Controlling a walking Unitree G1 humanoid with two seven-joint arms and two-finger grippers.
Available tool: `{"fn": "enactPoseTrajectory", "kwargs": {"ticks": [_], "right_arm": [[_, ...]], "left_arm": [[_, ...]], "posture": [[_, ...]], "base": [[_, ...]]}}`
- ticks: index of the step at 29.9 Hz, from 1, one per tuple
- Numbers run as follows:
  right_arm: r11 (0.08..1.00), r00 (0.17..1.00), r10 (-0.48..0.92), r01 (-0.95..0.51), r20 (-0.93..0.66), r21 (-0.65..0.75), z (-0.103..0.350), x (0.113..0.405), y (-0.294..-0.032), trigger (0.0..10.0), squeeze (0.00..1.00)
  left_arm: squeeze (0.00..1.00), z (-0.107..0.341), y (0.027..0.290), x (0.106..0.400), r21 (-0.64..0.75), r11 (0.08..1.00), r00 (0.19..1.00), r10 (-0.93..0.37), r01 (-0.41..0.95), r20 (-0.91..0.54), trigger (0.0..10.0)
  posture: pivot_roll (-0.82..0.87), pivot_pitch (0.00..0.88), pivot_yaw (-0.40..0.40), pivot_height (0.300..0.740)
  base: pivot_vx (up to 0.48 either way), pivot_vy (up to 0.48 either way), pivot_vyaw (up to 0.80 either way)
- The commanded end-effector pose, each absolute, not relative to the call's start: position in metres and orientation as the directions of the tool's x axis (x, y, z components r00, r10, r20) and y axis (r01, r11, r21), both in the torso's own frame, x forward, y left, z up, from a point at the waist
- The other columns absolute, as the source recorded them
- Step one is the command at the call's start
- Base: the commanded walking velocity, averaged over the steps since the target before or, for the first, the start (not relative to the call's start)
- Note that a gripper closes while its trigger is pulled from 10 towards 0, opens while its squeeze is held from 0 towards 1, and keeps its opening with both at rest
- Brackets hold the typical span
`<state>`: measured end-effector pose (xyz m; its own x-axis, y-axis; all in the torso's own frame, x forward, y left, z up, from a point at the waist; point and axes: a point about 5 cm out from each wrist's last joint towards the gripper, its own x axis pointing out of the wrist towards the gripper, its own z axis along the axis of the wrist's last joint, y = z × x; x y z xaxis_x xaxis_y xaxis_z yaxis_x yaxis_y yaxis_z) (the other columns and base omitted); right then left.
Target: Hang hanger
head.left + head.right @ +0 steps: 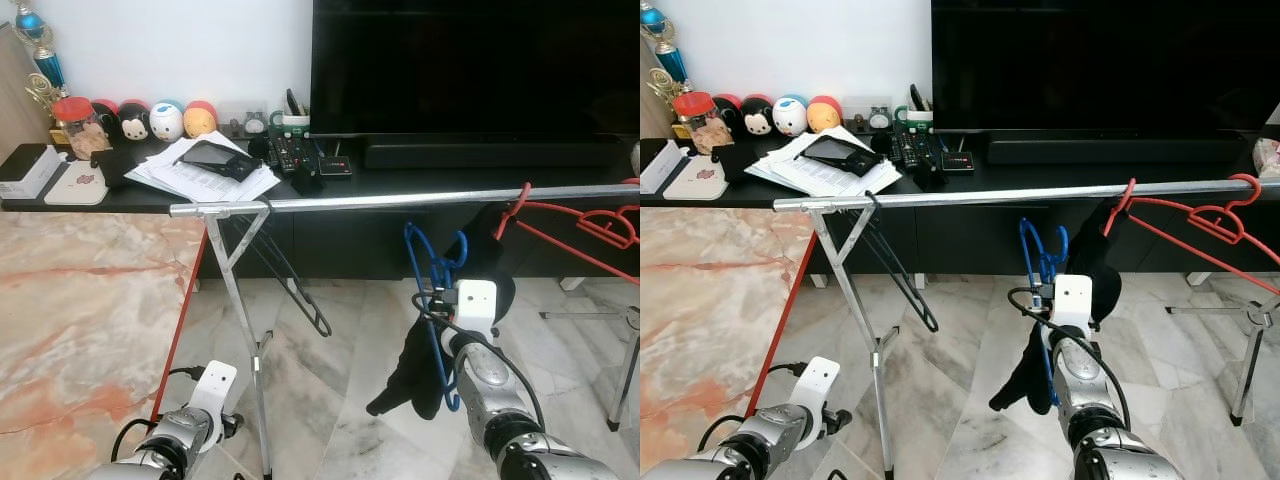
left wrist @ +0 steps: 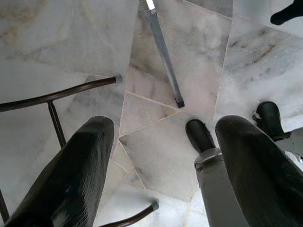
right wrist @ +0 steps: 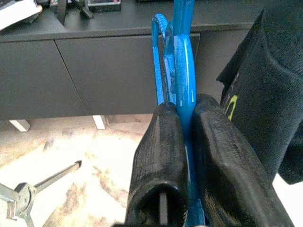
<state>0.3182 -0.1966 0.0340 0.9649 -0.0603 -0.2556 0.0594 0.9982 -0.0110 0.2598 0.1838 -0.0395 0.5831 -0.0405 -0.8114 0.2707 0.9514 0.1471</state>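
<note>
The blue hanger was pinched tight between the two black fingers of the right end effector, held upright just below the silver rail, hook not yet over it. A black garment hung behind it. Up on the rail, a red hanger hung around 2 o'clock from the blue one, and a black hanger dangled at about 9 o'clock by the rack's leg. The left end effector hung at about table-top height, well above the marble floor, fingers spread apart, gripping nothing. Behind it all, a dark worktop carried papers and the TV.
</note>
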Motion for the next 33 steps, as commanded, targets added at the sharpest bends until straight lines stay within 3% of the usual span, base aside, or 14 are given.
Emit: {"fn": "enactPoseTrajectory", "kwargs": {"ticks": [1, 17, 33], "right_arm": [[0.997, 0.963, -0.071, 0.072, -0.262, -0.009, 0.036, 0.32, -0.201, 10.0, 0.0], [0.997, 0.961, -0.075, 0.076, -0.268, -0.005, 0.036, 0.32, -0.205, 10.0, 0.0], [0.996, 0.972, -0.082, 0.086, -0.22, 0.012, 0.043, 0.322, -0.212, 10.0, 0.0]], "left_arm": [[0.0, -0.04, 0.186, 0.259, 0.158, 0.947, 0.578, -0.034, 0.279, -0.815, 10.0], [0.0, -0.04, 0.187, 0.259, 0.158, 0.947, 0.577, -0.035, 0.28, -0.816, 10.0], [0.0, -0.04, 0.187, 0.259, 0.157, 0.947, 0.579, -0.036, 0.279, -0.814, 10.0]], "posture": [[-0.07, 0.0, -0.019, 0.74], [-0.07, 0.0, -0.019, 0.74], [-0.07, 0.0, -0.018, 0.74]], "base": [[0.0, 0.0, 0.0], [0.0, 0.0, 0.0], [0.26, 0.0, 0.0]]}}
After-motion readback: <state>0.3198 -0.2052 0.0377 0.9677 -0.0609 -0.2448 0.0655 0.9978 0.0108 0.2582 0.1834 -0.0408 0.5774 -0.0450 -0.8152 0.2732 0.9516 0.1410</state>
